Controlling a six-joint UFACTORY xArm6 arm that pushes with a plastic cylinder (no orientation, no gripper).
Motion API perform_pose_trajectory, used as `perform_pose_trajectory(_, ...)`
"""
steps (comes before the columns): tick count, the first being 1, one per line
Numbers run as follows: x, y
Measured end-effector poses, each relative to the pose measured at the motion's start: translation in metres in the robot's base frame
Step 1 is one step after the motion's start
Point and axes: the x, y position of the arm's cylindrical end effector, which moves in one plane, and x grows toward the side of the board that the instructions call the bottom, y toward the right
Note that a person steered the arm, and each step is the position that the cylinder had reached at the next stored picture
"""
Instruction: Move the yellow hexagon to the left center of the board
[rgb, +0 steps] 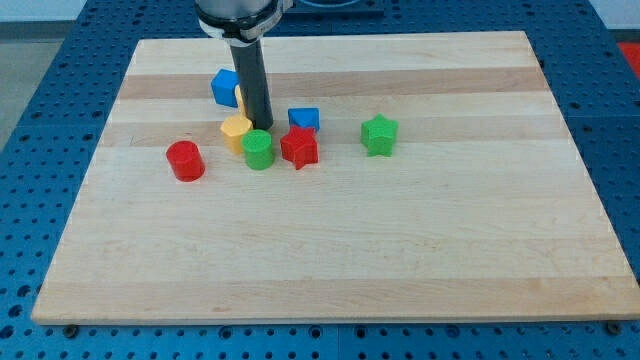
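Note:
The yellow hexagon (235, 131) lies on the wooden board (330, 250), left of centre in the upper half. My tip (261, 126) stands right next to its right side, just above the green cylinder (258, 150). A second yellow block (240, 97) is mostly hidden behind the rod. A blue block (224, 87) sits up and left of the rod.
A red cylinder (185, 160) lies left of the hexagon. A red star (299, 147) sits right of the green cylinder, with a blue triangle (304, 120) above it. A green star (379, 135) lies further right.

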Motion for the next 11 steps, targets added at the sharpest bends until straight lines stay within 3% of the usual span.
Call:
perform_pose_trajectory(1,0.005,0.023)
perform_pose_trajectory(3,0.035,-0.016)
perform_pose_trajectory(4,0.036,-0.045)
perform_pose_trajectory(6,0.003,-0.047)
perform_pose_trajectory(9,0.029,-0.089)
perform_pose_trajectory(11,-0.017,-0.116)
